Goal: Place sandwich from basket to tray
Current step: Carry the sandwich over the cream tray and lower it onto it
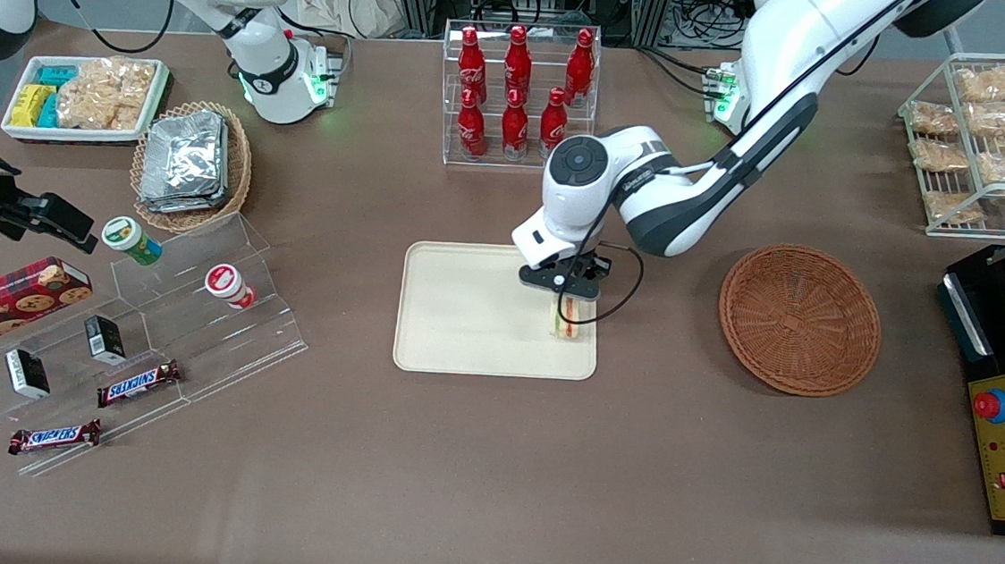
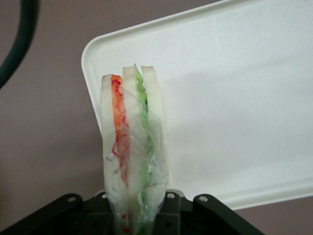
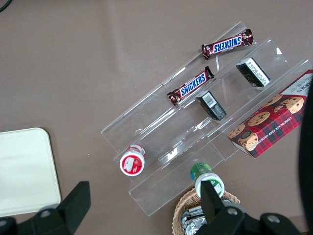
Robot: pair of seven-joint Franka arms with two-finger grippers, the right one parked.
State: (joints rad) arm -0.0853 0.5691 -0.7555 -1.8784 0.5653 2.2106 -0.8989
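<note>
— Where was the hand (image 1: pixel 572 293)?

— Over the tray (image 1: pixel 464 315), at the tray's end nearer the working arm. It was closed on the sandwich (image 1: pixel 564 316), one finger pressed to each bread face.

— And how did the sandwich sit?

— On edge, the red and orange layer beside the green one, all under clear wrap. In the wrist view the sandwich (image 2: pixel 132 147) ran out from the hand (image 2: pixel 134 215) across the tray's (image 2: pixel 234 98) rounded corner. Whether it touched the tray surface, I could not tell.

— The basket (image 1: pixel 800 319)?

— On the brown table (image 1: pixel 487 478), well apart from the tray toward the working arm's end, with nothing in it. A clear rack of red bottles (image 1: pixel 518 86) stood farther from the front camera than the tray.
</note>
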